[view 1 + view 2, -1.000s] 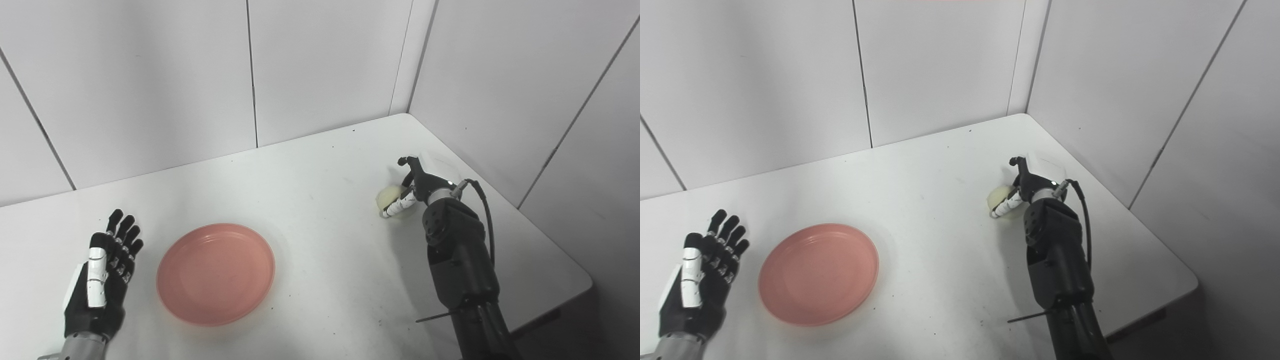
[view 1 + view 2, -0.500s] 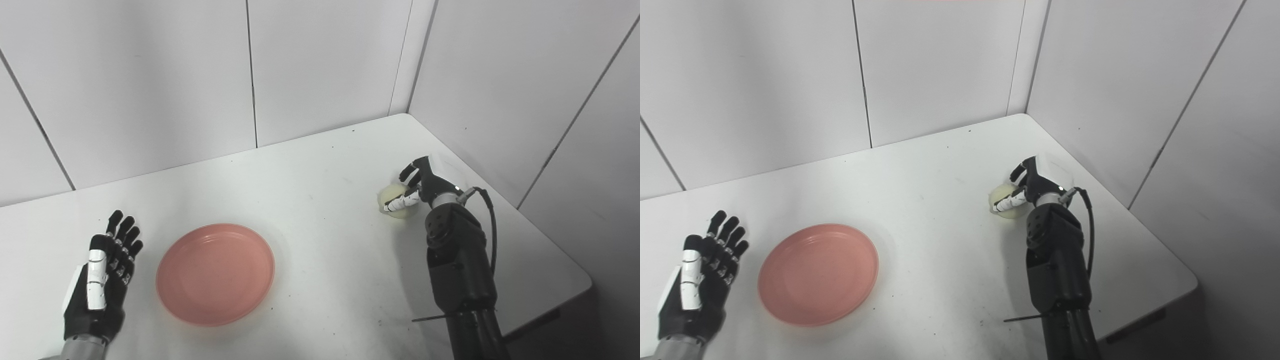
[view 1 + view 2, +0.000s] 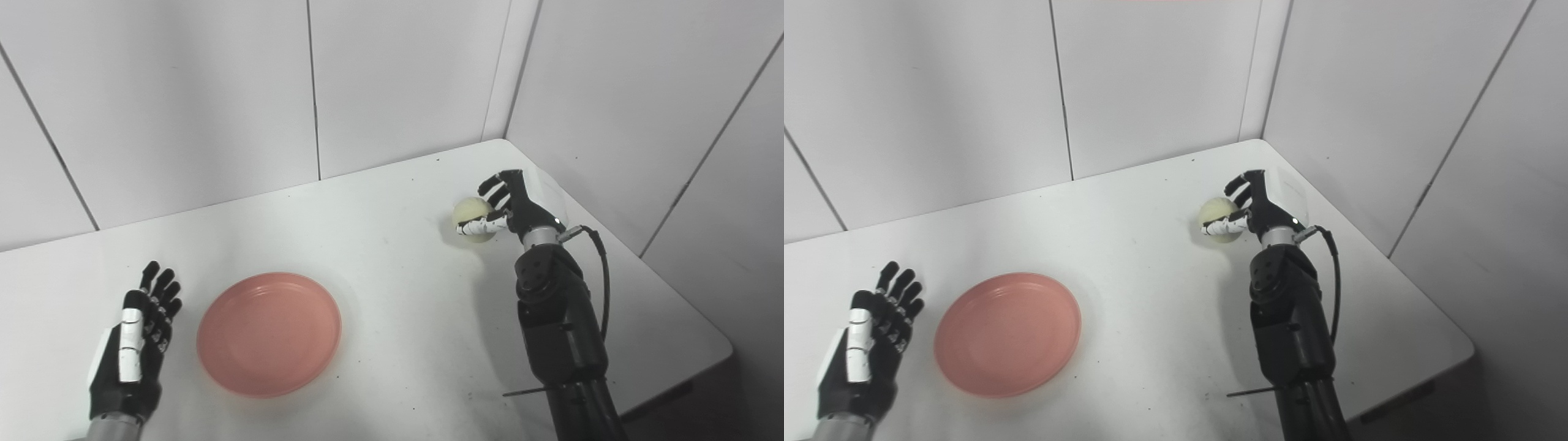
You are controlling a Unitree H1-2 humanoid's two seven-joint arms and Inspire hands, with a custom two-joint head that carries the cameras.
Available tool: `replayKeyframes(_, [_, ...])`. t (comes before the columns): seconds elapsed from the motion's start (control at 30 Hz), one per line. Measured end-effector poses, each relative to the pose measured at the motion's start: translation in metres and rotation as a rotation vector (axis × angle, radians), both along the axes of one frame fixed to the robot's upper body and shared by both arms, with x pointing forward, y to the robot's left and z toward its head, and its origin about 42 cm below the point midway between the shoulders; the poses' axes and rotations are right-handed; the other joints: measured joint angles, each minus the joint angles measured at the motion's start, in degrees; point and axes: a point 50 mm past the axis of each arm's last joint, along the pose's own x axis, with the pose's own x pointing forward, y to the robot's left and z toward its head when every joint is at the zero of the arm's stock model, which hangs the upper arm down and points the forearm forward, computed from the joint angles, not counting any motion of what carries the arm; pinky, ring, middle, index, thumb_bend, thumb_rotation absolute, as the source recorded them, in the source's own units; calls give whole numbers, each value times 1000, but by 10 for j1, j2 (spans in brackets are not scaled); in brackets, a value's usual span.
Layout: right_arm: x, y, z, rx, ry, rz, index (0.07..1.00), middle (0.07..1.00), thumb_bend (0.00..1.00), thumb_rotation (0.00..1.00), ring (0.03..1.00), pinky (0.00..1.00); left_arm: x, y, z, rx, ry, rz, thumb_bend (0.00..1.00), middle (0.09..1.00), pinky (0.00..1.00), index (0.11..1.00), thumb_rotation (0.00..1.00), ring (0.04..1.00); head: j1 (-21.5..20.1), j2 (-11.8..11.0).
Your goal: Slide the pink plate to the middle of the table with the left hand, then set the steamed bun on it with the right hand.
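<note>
Right hand (image 3: 511, 205) grips steamed bun (image 3: 469, 212); pink plate (image 3: 269, 334) bare

Pink plate (image 3: 269, 334); pale, perhaps yellowish bun (image 3: 468, 211) — black-and-white hands.

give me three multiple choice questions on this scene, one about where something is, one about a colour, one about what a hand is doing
1. Where is the plate?
A. beside the left hand, toward the table's left
B. at the far right corner
C. under the bun

2. What colour is the plate?
A. blue
B. pink
C. green

3. What is the right hand doing?
A. lying flat and empty
B. pushing the plate
C. holding the steamed bun

Answers:
1 A, the plate lies next to the left hand, apart from it.
2 B, its surface is plainly pink.
3 C, its fingers are closed round the bun, which looks lifted off the table.
</note>
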Motion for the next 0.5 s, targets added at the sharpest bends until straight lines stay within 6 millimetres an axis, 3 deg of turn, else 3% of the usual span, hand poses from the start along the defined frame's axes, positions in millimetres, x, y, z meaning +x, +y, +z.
replayKeyframes(0.17, [0,8,-3,10,-35,60,532,435,518,0,358,297,-6,-15,0,3,5,-4,716,985,1000,967,1000,995,38,2])
replayKeyframes(0.27, [-3,17,-3,-12,-57,139,521,419,516,0,320,261,-10,-23,-1,1,10,-7,712,993,1000,975,1000,1000,99,6])
replayKeyframes(0.37, [-5,38,-1,-44,-103,235,511,399,513,0,276,213,-11,-34,-1,-22,13,-5,702,990,1000,978,1000,997,133,6])
replayKeyframes(0.43, [-5,54,-2,-44,-118,304,489,451,520,0,208,149,-12,-41,-1,-32,15,-5,693,990,1000,982,1000,997,147,6])
replayKeyframes(0.5, [-5,68,-4,-22,-131,361,505,415,516,0,278,213,-12,-47,-1,-35,16,-5,689,990,1000,985,1000,997,165,6])
